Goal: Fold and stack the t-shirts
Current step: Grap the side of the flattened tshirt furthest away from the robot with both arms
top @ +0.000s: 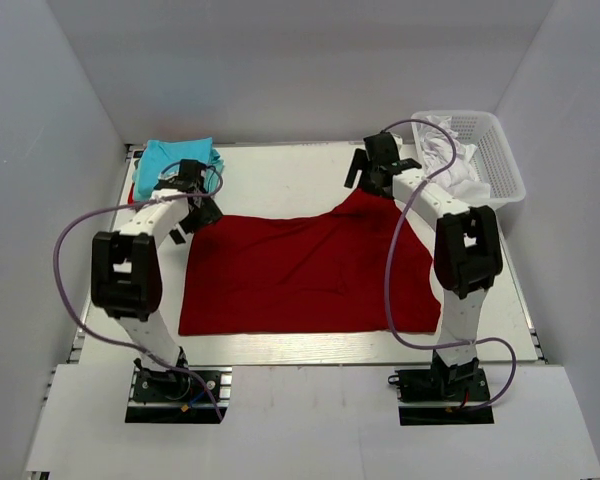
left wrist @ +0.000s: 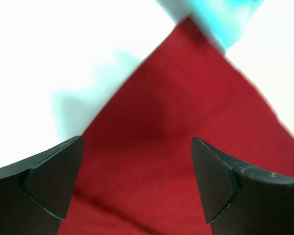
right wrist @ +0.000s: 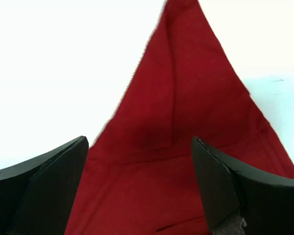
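Observation:
A large dark red t-shirt [top: 300,275] lies spread flat across the middle of the table. Folded turquoise t-shirts [top: 175,158] sit stacked at the back left. My left gripper [top: 200,212] hovers open over the red shirt's back left corner, beside the turquoise stack. In the left wrist view the red cloth [left wrist: 176,122] fills the space under the open left gripper [left wrist: 137,181], and the turquoise cloth [left wrist: 220,19] shows at the top. My right gripper [top: 370,172] stands open above the red shirt's pointed back right corner [right wrist: 181,88]. Nothing is between the fingers of the right gripper [right wrist: 139,186].
A white mesh basket [top: 505,160] holding white cloth [top: 445,150] stands at the back right corner. Grey walls close in the table on three sides. Both arms' cables loop over the table's sides.

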You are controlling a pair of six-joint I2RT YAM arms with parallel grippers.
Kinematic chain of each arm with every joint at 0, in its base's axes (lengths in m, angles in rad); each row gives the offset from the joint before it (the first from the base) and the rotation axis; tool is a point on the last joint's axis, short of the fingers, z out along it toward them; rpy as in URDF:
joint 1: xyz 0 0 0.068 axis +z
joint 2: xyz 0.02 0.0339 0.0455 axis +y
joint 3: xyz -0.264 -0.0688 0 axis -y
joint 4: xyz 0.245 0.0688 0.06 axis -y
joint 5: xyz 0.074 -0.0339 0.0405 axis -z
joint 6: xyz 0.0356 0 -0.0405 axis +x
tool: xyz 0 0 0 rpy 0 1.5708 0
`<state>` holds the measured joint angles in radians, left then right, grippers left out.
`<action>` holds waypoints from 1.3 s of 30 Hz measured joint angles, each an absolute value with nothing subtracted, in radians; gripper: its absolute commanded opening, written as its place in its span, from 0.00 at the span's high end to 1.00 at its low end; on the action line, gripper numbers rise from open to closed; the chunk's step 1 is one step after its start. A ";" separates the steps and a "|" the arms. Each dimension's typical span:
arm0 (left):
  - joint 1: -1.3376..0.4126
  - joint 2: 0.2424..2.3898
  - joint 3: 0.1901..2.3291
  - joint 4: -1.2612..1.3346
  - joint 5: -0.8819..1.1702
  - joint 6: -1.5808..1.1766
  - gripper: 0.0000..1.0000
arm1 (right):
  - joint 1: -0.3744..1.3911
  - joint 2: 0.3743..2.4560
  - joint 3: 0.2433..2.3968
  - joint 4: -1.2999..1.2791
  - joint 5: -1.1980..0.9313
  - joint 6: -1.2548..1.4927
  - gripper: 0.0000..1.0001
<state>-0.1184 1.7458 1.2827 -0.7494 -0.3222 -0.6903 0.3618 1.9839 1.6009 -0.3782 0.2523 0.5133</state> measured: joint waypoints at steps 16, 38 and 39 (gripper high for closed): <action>-0.130 1.943 1.269 -0.419 -0.403 -0.531 0.10 | 0.294 2.020 1.627 -0.445 0.218 0.497 0.10; -0.135 1.970 1.232 -0.221 -0.407 -0.567 1.00 | 0.283 2.225 1.813 -0.425 0.200 0.480 0.15; -0.135 1.961 1.221 -0.218 -0.407 -0.569 1.00 | 0.283 2.258 1.853 -0.428 0.202 0.479 0.17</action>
